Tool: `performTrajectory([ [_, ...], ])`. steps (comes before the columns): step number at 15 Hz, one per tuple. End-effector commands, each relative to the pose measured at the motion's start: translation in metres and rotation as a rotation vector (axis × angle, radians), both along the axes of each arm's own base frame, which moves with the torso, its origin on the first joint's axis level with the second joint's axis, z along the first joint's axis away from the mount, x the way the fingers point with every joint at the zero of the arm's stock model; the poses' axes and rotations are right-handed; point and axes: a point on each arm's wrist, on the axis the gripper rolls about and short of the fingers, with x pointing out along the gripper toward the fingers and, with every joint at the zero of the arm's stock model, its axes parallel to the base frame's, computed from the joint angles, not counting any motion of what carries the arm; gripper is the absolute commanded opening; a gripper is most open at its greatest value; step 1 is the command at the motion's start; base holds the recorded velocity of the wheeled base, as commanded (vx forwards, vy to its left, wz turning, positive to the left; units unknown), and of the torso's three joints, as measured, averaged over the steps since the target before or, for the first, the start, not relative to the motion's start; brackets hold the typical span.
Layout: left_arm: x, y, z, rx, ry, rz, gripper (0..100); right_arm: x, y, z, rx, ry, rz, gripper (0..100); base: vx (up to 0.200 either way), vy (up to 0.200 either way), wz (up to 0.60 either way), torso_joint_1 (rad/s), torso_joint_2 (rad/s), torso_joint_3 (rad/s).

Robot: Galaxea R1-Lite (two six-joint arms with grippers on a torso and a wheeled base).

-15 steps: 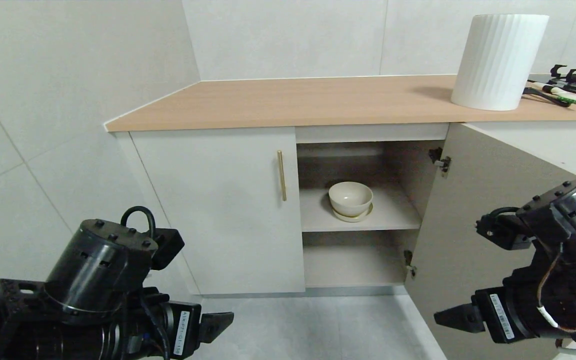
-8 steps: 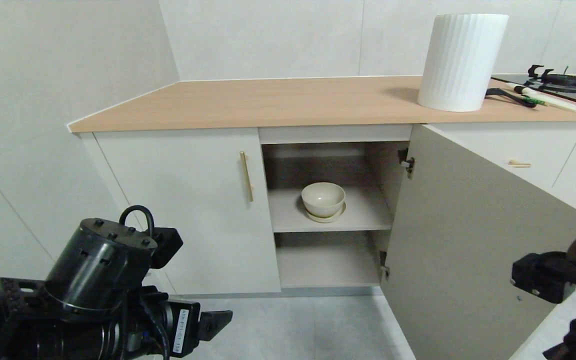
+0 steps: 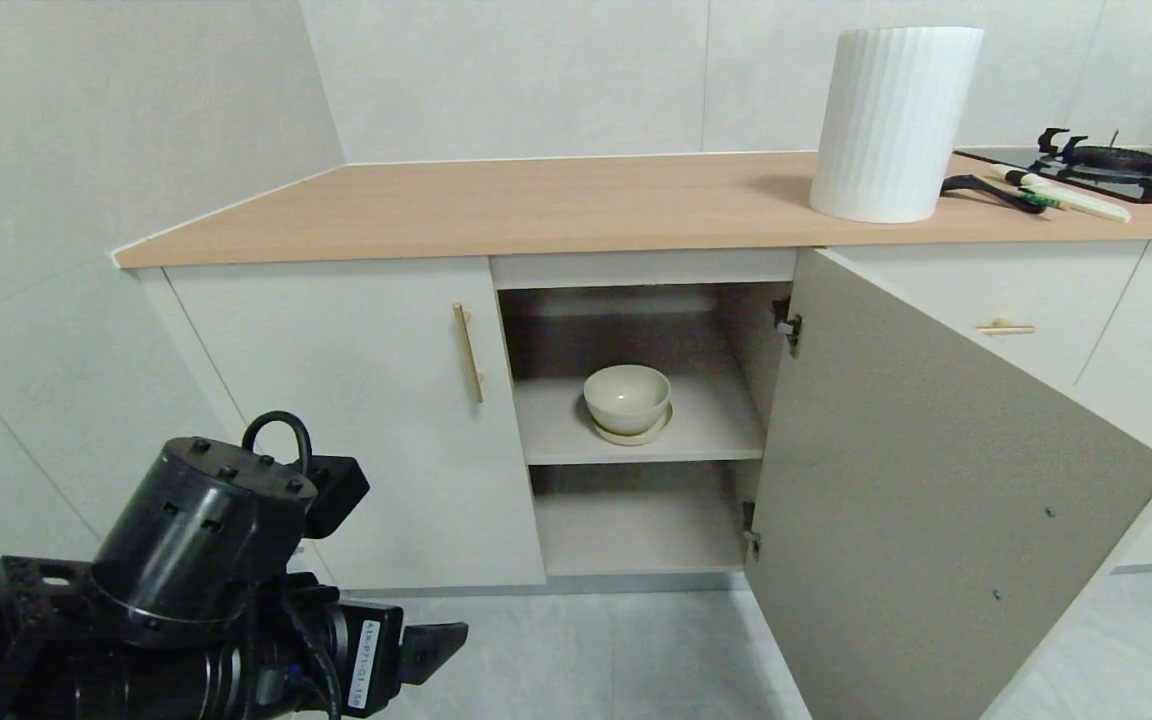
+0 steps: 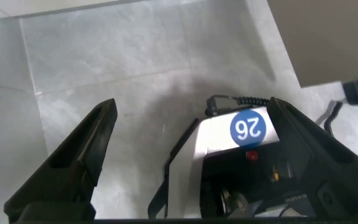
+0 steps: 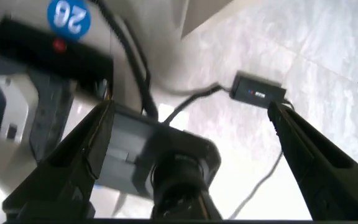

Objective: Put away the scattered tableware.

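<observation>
Bowl of beige ceramic [image 3: 626, 397], on a flat beige saucer [image 3: 654, 433] in the white open-doored cabinet [image 3: 336, 400], lies at 1 o'clock from the left gripper [image 4: 191, 104], probably the nearer one; the right gripper [image 5: 189, 111] is likewise splayed and empty.

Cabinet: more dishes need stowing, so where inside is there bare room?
The lower shelf is bare where it shows. On the upper shelf, free strips lie between the bowl on its plate and each side; the middle is taken.
</observation>
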Motion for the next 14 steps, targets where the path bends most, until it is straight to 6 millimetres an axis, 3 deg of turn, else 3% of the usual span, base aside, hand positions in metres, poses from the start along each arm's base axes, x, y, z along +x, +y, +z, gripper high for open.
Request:
performTrajectory([
  [1,0.0,0.0,-0.001,0.002,0.003,0.001,100,0.003,-0.008,0.009,0.025,-0.05,-0.079,100,0.0,0.0,0.0,0.0,0.0,0.0],
  [10,0.0,0.0,-0.001,0.0,0.006,0.0,100,0.026,-0.048,0.021,-0.045,-0.149,-0.353,100,0.0,0.0,0.0,0.0,0.0,0.0],
  [14,0.0,0.0,-0.001,-0.001,0.005,0.0,100,0.056,-0.065,0.013,-0.085,-0.132,-0.471,100,0.0,0.0,0.0,0.0,0.0,0.0],
])
